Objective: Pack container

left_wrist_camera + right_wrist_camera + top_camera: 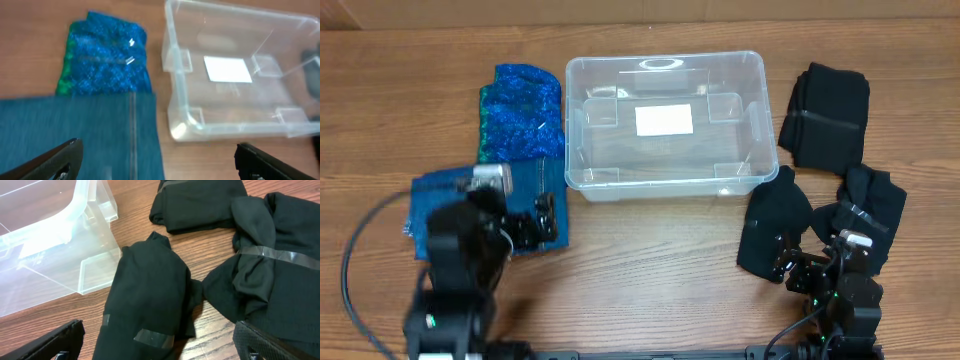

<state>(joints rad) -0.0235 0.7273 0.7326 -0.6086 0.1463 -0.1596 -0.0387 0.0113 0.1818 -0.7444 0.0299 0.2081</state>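
**A:** Overhead?
**B:** A clear rectangular plastic container (665, 183) sits top centre on the wooden table (650, 260). Left of it are two cloths: a glittery patterned blue cloth (523, 112) and a plain blue cloth (432, 192). On the right are three black tape-banded bundles (825, 112).
**A:** Left wrist?
**B:** The left end effector (157, 160) is spread wide over the plain cloth, with the container upper right.
**A:** Right wrist?
**B:** The right end effector (160, 342) is also spread, over one bundle, with the container upper left.

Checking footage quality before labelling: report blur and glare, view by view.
Overhead: sharp, with a white glare streak on the far rim of the container. Left wrist: soft throughout, the denim garment nearest the lens most smeared. Right wrist: crisp on the nearest black garment, its tape strip catching light; the container's corner looks washed pale.
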